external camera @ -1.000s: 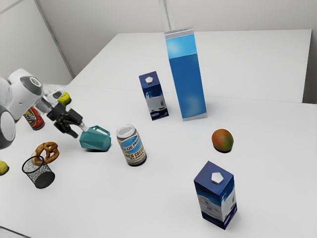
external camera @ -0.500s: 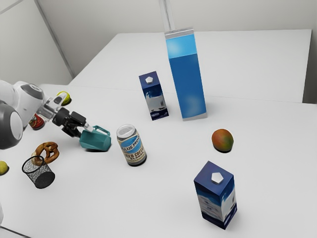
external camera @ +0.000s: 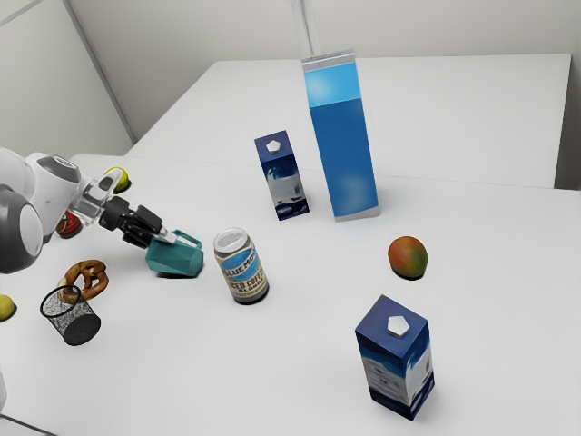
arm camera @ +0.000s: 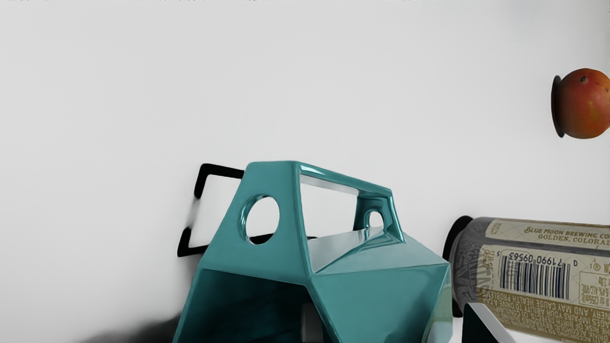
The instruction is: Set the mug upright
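Finger state: gripper (external camera: 167, 237) open, fingers (arm camera: 488, 326) spaced apart.
Mug relative to fingers: teal faceted mug (external camera: 172, 259) directly at the fingertips; one finger enters the mouth, the other stands outside the side wall, with that wall between them. Contact with the wall cannot be determined.
Mug location: on the table (external camera: 272, 363), in its portion toward the exterior view's left, between the far edge and the near edge segment at the exterior view's lower left.
Mug orientation: lying on its side; mouth toward the gripper, base toward the Blue Moon can (external camera: 241, 267).
Long axis: approximately level, running from the arm side toward the exterior view's right.
Handle: on the mug's upper side, angular loop with round holes.
Adjacent items: Blue Moon can upright, just beyond the base; pretzel (external camera: 92, 272) and mesh cup (external camera: 76, 325) near, on the mouth side.
Exterior view's right: mango (external camera: 408, 257); milk carton (external camera: 396, 359) upright, nearer the camera.
Toward far edge: smaller milk carton (external camera: 283, 177) upright beside the tall blue carton (external camera: 345, 145).
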Controlling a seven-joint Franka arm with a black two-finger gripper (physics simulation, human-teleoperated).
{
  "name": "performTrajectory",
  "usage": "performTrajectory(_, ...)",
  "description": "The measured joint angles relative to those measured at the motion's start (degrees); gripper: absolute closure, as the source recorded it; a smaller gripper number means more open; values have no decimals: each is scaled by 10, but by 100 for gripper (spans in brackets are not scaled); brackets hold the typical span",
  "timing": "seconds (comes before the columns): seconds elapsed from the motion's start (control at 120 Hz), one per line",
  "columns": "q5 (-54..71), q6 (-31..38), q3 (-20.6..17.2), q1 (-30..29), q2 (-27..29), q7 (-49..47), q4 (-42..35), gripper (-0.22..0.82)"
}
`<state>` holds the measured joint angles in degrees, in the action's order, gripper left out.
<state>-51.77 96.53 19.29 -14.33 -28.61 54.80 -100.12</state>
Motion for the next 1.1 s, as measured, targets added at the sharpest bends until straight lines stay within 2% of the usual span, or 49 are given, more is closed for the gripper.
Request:
performTrajectory(0.283,-11,0,-2,5,1,7,-1,62)
performTrajectory(0.458,-27,-8,-2,6,8,9,-1,72)
performTrajectory(0.842,-38,-28,-6,7,21,6,-7,77)
performTrajectory(1.1,8,-29,-7,17,40,-3,-6,77)
